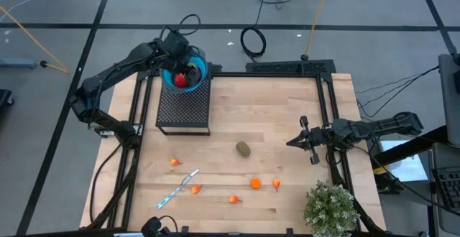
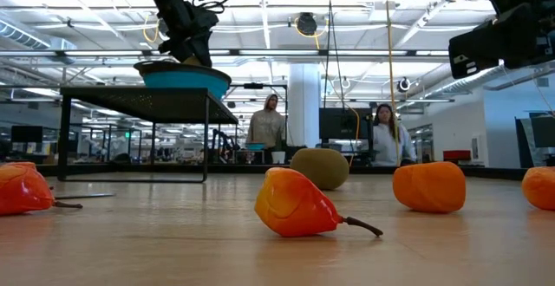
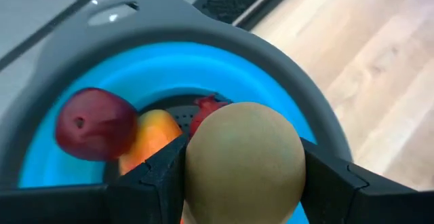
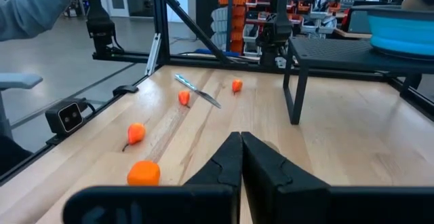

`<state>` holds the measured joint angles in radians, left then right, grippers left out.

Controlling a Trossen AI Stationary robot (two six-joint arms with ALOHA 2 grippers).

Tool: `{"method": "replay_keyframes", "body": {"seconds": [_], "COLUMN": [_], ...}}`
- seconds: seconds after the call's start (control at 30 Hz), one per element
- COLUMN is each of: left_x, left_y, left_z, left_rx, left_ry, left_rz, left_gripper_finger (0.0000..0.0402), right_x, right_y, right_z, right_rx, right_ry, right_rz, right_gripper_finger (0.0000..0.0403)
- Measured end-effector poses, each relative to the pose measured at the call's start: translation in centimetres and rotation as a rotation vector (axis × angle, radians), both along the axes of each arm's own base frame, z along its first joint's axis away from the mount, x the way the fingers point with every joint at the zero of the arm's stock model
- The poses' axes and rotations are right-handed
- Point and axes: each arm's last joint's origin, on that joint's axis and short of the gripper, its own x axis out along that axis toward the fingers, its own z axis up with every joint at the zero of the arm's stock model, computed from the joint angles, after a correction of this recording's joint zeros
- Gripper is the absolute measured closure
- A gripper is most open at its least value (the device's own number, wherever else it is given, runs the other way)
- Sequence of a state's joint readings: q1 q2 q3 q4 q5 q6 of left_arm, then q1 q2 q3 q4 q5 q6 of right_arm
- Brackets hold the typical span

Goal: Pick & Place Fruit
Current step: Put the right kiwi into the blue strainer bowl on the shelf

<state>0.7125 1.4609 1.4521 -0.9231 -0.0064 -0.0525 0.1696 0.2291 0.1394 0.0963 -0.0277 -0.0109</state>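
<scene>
A blue bowl with a grey rim [image 1: 200,70] stands on a black perforated stand [image 1: 183,106] at the table's far left. In it lie a dark red round fruit [image 3: 95,123], an orange-yellow piece [image 3: 149,139] and another red piece [image 3: 207,108]. My left gripper [image 3: 244,187] hangs over the bowl, shut on a tan-olive oval fruit [image 3: 244,159]. An olive-brown oval [image 1: 244,149] and several small orange pieces [image 1: 256,184] lie on the wooden table. At the right, my right gripper [image 1: 296,142] is shut and empty, level and pointing toward the table's left. My left gripper pinches the tan-olive oval fruit between its two fingers [image 3: 159,180], one on each of the fruit's opposite sides [image 3: 196,183]. The fingers slant down from above. The fruit is lifted clear, over the inside of the blue bowl.
A thin silver-blue stick [image 1: 178,188] lies near the front left among the orange bits. A bushy green plant [image 1: 330,207] stands at the front right corner. Black frame rails [image 1: 327,115] run along the table's sides. People [image 2: 267,126] stand in the room beyond.
</scene>
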Motion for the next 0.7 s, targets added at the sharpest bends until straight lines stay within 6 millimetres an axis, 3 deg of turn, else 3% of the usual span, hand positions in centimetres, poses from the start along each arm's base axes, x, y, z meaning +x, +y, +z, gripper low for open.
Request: {"method": "replay_keyframes", "body": {"seconds": [0.7], "left_x": [-0.5], "left_y": [1.9], "left_z": [0.0], "left_rx": [0.057], "left_ry": [-0.074], "left_rz": [0.142], "left_gripper_finger": [0.0183], "right_x": [0.0], "right_y": [0.0], "right_z": [0.1], "right_rx": [0.008], "right_ry": [-0.003], "right_rz": [0.0], "right_gripper_finger": [0.0403]}}
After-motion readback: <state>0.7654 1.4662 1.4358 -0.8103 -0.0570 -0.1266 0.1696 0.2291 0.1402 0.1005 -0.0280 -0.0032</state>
